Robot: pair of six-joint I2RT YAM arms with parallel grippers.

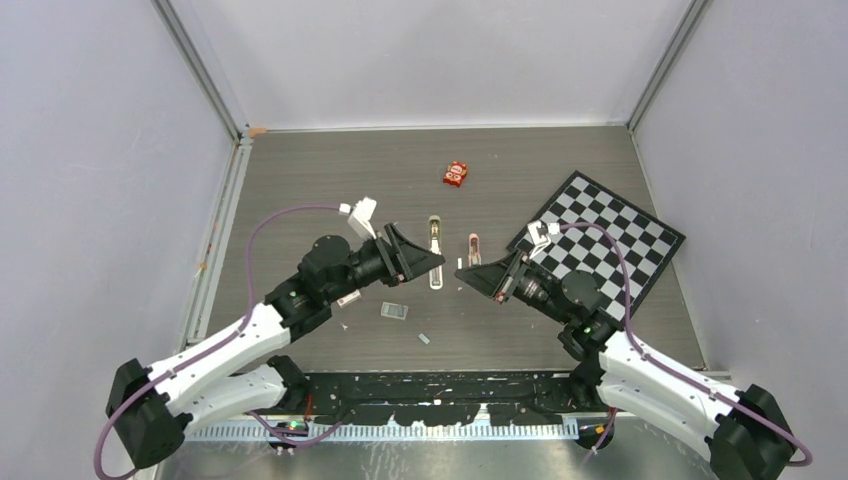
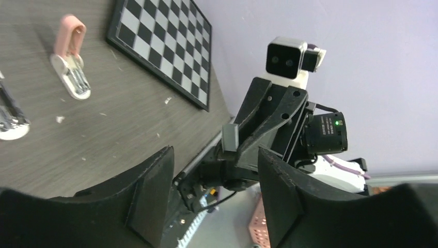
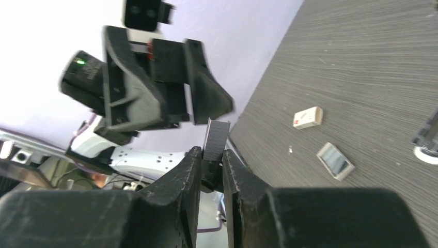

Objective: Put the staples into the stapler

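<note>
The olive-grey stapler (image 1: 436,252) lies open on the table with its pale channel showing; one end shows in the left wrist view (image 2: 10,116) and in the right wrist view (image 3: 426,138). My right gripper (image 1: 468,275) is shut on a short grey strip of staples (image 3: 216,138) that sticks up between its fingertips (image 3: 192,160), held above the table just right of the stapler. My left gripper (image 1: 428,262) is open and empty (image 2: 214,191), hovering at the stapler's left side and facing the right gripper. A square block of staples (image 1: 394,311) lies on the table (image 3: 335,160).
A pink-and-white piece (image 1: 474,248) lies right of the stapler (image 2: 69,57). A checkerboard (image 1: 600,240) lies at the right. A red packet (image 1: 456,174) is further back. A small white-and-red box (image 1: 349,298) lies by the left arm (image 3: 308,117). A tiny strip (image 1: 424,339) lies near the front.
</note>
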